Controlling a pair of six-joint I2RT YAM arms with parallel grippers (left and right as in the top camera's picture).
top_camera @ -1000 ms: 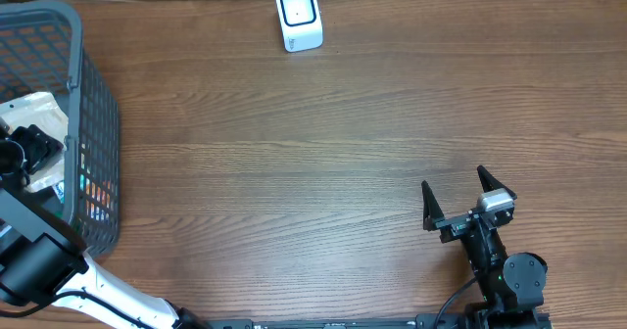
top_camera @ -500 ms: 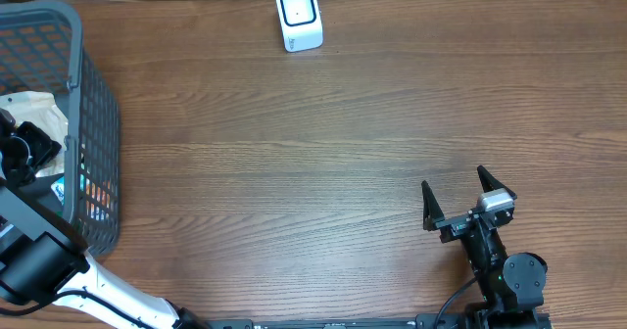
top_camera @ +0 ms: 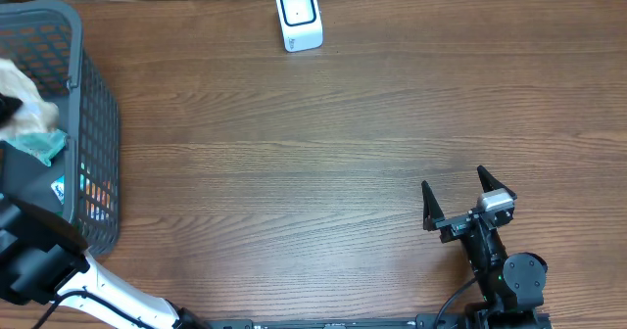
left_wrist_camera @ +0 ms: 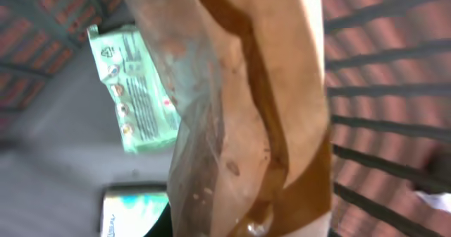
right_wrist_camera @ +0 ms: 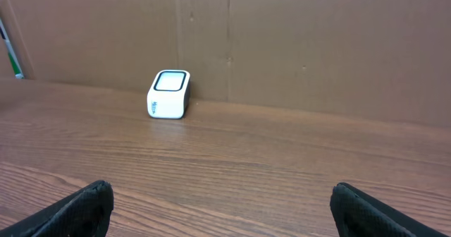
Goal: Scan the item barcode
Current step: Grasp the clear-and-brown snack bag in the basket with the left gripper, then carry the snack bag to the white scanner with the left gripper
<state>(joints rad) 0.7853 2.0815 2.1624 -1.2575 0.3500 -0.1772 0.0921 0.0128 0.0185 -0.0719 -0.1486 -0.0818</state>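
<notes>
Wood-grain surface (top_camera: 294,172), cardboard wall along the far edge. Left claw (top_camera: 10,104) clamped shut on a tan, partly clear packet (left_wrist_camera: 246,110), seemingly pinched at one end and dangling free inside the grey mesh basket (top_camera: 93,123) at the left edge, above a green-and-white pouch (left_wrist_camera: 137,89) lying on the basket floor. Barcode side impossible to make out. Beyond the basket, well apart across bare wood, a white scanner (top_camera: 298,17) by the far wall, window turned upward, probably waiting for the packet to be carried over it. Right claw (top_camera: 452,177) near the right corner, jaws spread wide on nothing, parked clear of that path
</notes>
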